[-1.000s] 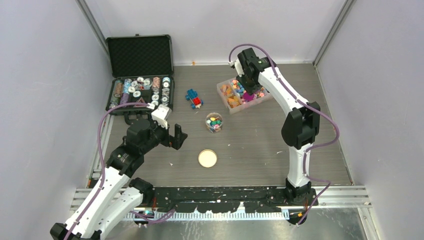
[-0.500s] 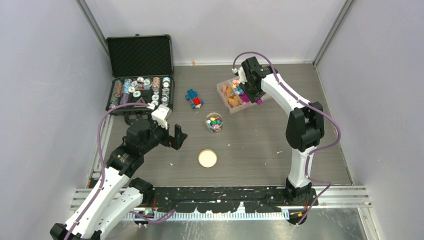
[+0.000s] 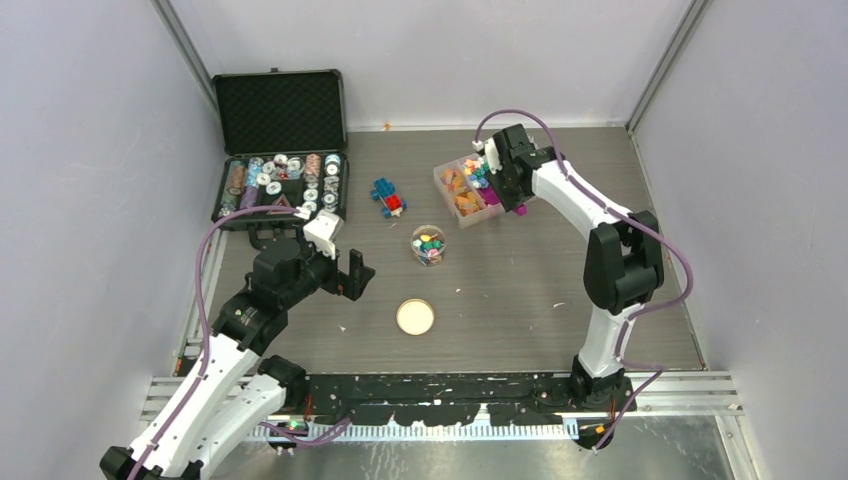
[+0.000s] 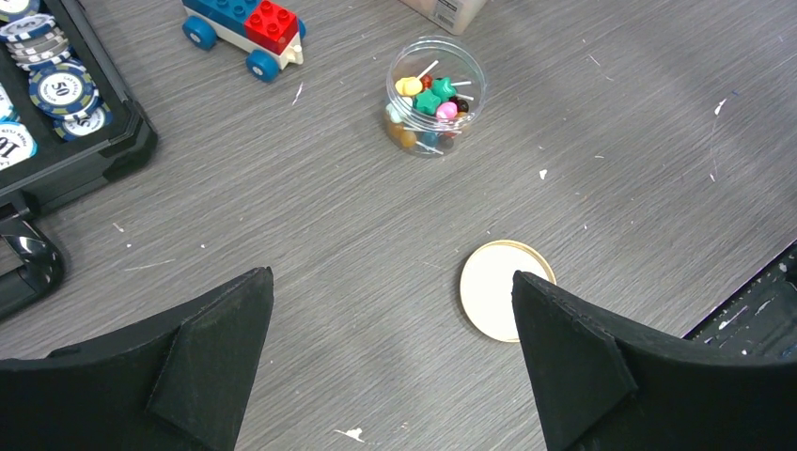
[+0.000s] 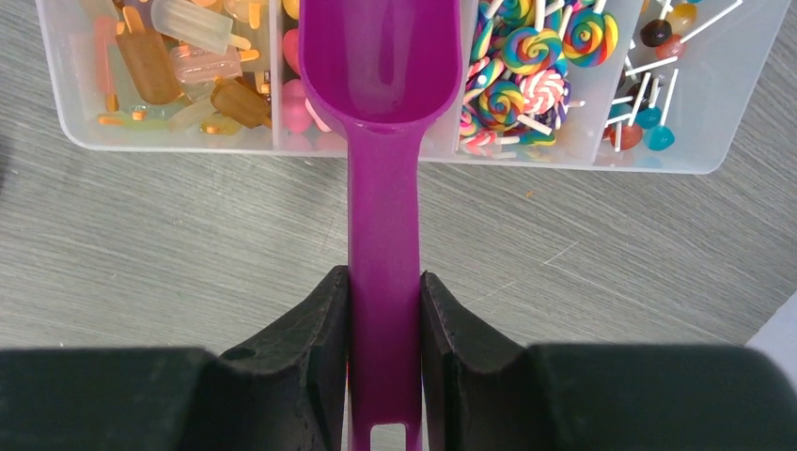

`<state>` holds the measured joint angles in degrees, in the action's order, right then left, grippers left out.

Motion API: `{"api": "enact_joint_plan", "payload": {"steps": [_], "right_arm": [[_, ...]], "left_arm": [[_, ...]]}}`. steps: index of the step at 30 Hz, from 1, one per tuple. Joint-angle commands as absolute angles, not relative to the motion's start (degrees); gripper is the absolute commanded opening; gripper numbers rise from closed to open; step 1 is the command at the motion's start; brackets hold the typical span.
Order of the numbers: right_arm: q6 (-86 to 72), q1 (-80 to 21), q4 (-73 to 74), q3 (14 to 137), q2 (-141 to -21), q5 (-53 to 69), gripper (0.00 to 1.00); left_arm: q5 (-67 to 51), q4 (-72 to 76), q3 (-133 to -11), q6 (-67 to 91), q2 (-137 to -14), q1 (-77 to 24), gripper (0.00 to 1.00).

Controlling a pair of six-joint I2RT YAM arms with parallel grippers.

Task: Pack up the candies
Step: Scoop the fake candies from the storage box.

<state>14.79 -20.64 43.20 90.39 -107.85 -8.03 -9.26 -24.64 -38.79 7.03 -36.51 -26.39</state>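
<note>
Right now the candies (image 5: 526,66), tiny multicoloured sweets, sit mostly in a clear plastic divided tray (image 5: 714,141) at the back of the table, a little right of centre. It holds amber ice-lolly shapes, pink drops, rainbow swirl lollipops and small balls on white sticks, each kind in its own compartment. A few more lie in a small clear round jar (image 4: 481,94) near the table's middle, with a pale round lid lying apart from it, nearer the arms.

The right gripper (image 5: 383,301) is clamped on the handle of a purple plastic scoop (image 5: 385,56), whose bowl looks empty and sits over the compartment of pink sweets. Whether it touches them I cannot tell. The left gripper (image 4: 392,280) is spread wide with nothing in it, above bare table near the lid.

These sweets are probably light, hard and prone to roll or scatter, and the thin sticks may snag one another. They look too small to pinch reliably. Sliding the scoop's lip low under a heap and lifting level seems the safer hold.
</note>
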Motion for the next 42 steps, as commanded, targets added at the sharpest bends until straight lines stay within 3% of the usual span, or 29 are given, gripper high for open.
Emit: {"api": "enact_joint_plan", "payload": {"steps": [1,25,42], "right_arm": [[13.33,-20.2,35.63,85.26,-101.76,-6.03,0.0],[10.11,-19.64,9.47,59.09,-86.73,-7.34,0.0],[11.43,-19.6,6.81,54.85,-76.55,-3.47,0.01]], "left_arm": [[-9.8,-24.26,-40.0,6.38,-36.36,-26.63,1.0],[-10.81,-24.6,-39.8,6.25,-35.88,-26.89,1.0],[-4.54,-25.88,-40.49,5.11,-33.52,-26.98,1.0]]}}
